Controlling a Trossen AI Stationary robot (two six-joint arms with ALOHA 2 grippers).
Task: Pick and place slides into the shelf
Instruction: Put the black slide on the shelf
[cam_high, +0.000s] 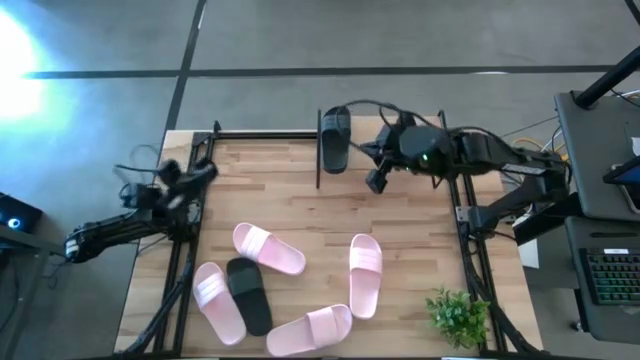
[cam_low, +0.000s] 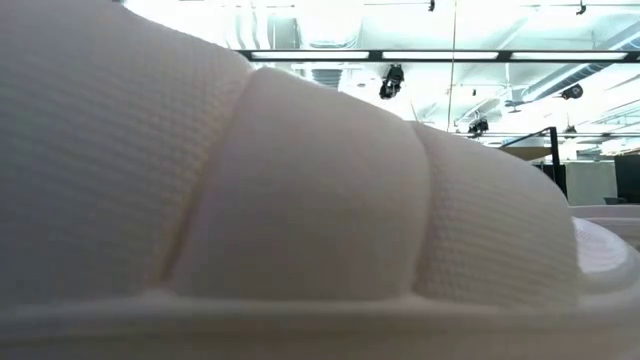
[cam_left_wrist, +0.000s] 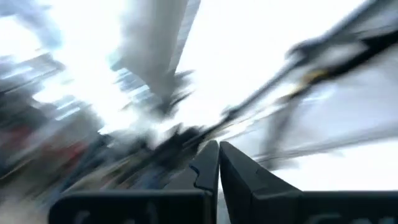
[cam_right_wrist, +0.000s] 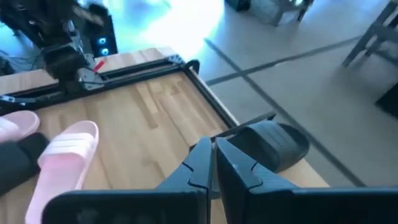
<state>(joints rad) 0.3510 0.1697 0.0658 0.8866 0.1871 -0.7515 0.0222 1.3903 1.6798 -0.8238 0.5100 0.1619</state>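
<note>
One black slide (cam_high: 335, 140) (cam_right_wrist: 273, 146) lies at the table's far edge, partly past it, beside a thin black bar of the shelf (cam_high: 319, 150) (cam_right_wrist: 249, 121). What it rests on does not show. Several pink slides (cam_high: 268, 248) (cam_high: 365, 275) (cam_high: 312, 330) and a second black slide (cam_high: 248, 295) lie flat on the near half of the table. One pink slide's strap (cam_low: 300, 180) fills the low view. My right gripper (cam_high: 378, 182) (cam_right_wrist: 211, 155) hovers shut just right of the far black slide, holding nothing. My left gripper (cam_left_wrist: 218, 155) is shut and raised at the table's left edge (cam_high: 195, 180).
A small green plant (cam_high: 460, 315) stands at the table's near right corner. Black frame rails (cam_high: 470, 250) (cam_high: 180, 270) run along both sides of the table. A desk with a keyboard (cam_high: 610, 275) stands beyond the right edge. Bare wood (cam_high: 400, 215) lies between the slides and the far edge.
</note>
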